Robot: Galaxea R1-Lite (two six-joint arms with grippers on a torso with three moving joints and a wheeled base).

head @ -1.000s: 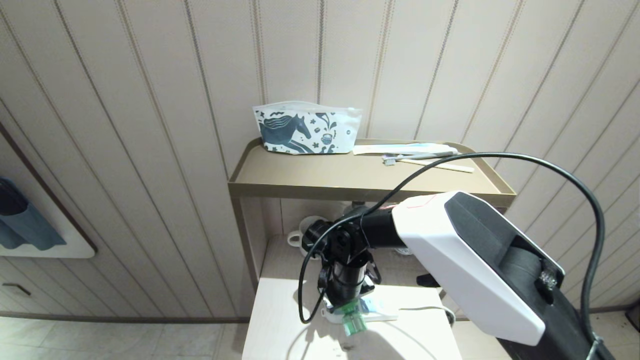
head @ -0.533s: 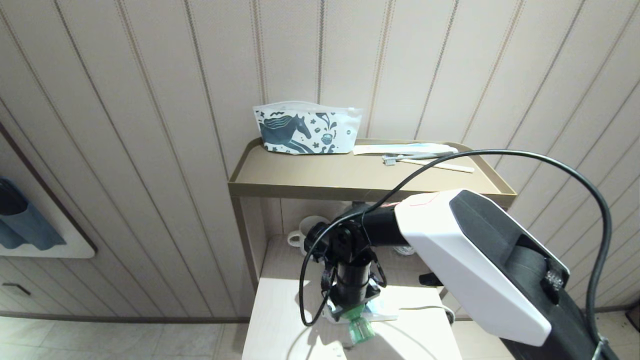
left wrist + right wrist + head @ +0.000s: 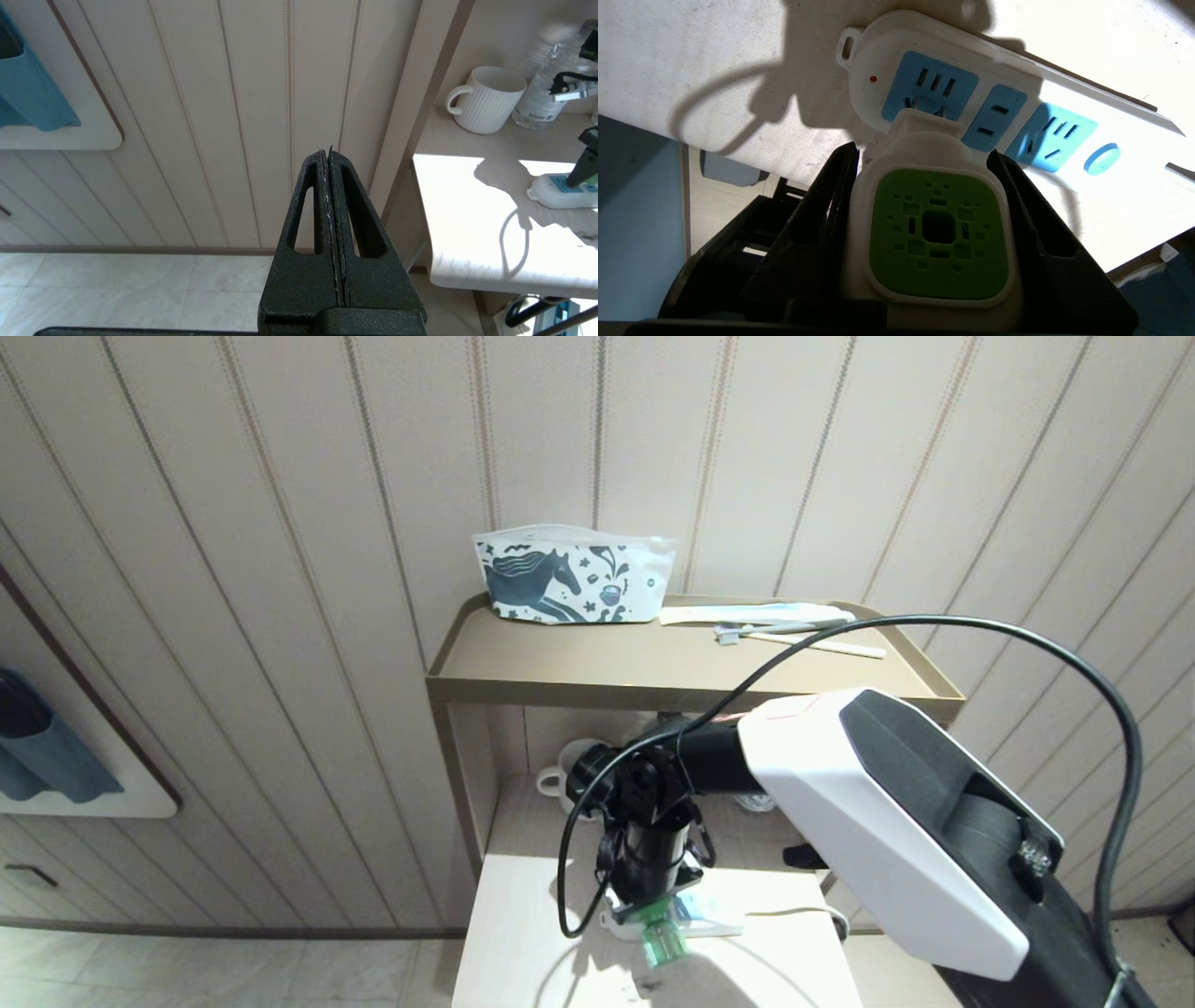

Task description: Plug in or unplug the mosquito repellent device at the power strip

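The mosquito repellent device, a white head with a green vented face, sits between the fingers of my right gripper, which is shut on its sides. Its plug end meets the end socket face of the white power strip; the prongs are hidden. In the head view the right gripper points down at the power strip on the lower table, and the device's green bottle sticks out toward the front. My left gripper is shut and empty, off to the left beside the wall.
A white mug and a clear water bottle stand at the back of the lower table. The brown shelf above carries a horse-print pouch and a toothbrush. The strip's white cord runs right.
The right gripper with the device rocked slightly toward the front and came back; it stands about where it was a second ago. Its grip is unchanged.
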